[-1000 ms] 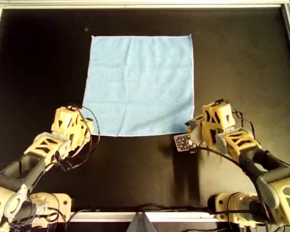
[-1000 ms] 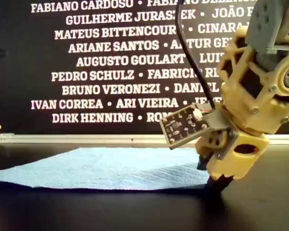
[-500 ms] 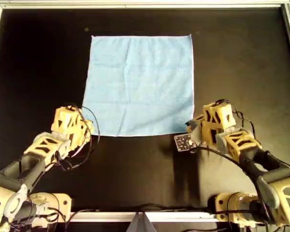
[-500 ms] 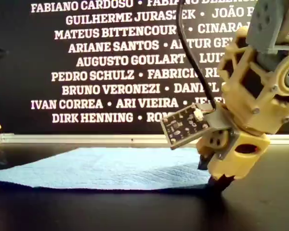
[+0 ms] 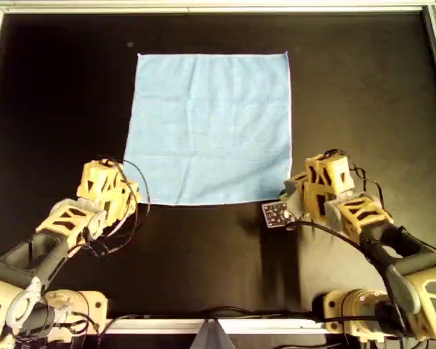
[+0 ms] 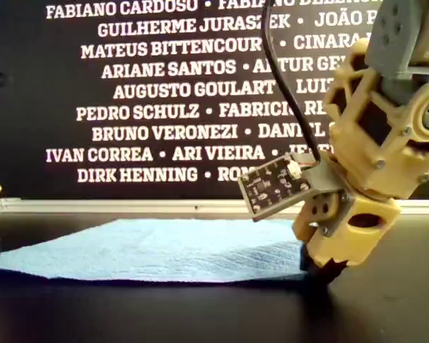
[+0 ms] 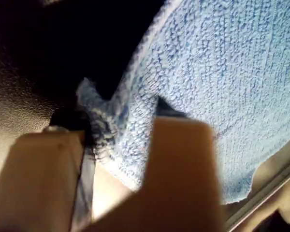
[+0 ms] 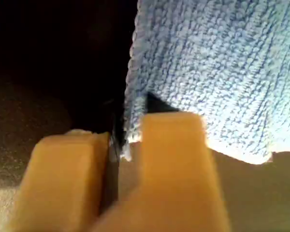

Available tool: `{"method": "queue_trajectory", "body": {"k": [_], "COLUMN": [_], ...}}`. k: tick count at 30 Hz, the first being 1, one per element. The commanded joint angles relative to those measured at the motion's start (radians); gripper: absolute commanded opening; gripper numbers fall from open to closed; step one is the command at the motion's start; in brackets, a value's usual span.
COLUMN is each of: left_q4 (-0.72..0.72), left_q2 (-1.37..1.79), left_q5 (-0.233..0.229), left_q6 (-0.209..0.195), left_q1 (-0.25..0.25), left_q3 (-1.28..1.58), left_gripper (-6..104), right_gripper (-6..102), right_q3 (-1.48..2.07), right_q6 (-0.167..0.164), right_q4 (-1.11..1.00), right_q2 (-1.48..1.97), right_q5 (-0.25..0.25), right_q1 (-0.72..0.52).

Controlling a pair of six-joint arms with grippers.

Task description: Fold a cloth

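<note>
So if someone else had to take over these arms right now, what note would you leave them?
My first gripper: closing on a near corner of the cloth.
My second gripper: closing on the cloth's edge at another near corner.
Which overhead arm is which, the wrist views don't settle.
Cloth: spread flat on the black table, near corners at the two grippers.
Done: both grippers at the corners.
Left: pinch the corners, lift them, carry them over to the far edge, release.

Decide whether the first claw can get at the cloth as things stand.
Probably yes: in the first wrist view my first claw has a bunched corner of the cloth between its fingers, and nothing blocks it.
</note>
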Motion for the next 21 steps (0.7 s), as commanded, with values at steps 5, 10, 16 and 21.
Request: {"method": "queue_trajectory", "body": {"k": [5,10,16,21], "left_q4": [-0.015,-0.012,-0.005,0.005], "left_q2": [0.003,0.012,0.040,0.195], "left_q5": [0.005,0.005,0.002,-0.012], "left_q6": [-0.005,0.005,-0.003,-0.003], "left_q1": [0.028,0.028,0.015,0.017], "left_q3": [-0.014,-0.012,0.006,0.075], "left_gripper": [-3,2,1,1], "right_gripper": [2,2,2,2], "right_q3": [-0.063,-0.052,0.003,0.135], "right_q6": [0.003,0.003,0.003,-0.012], "right_q4": [-0.012,-0.011,-0.011,-0.009], "right_q2": [0.009,0.012,0.067,0.250], "right_q5": [0.002,0.006,0.006,0.006], "right_q1": [-0.008,-0.008,-0.009,-0.009]}}
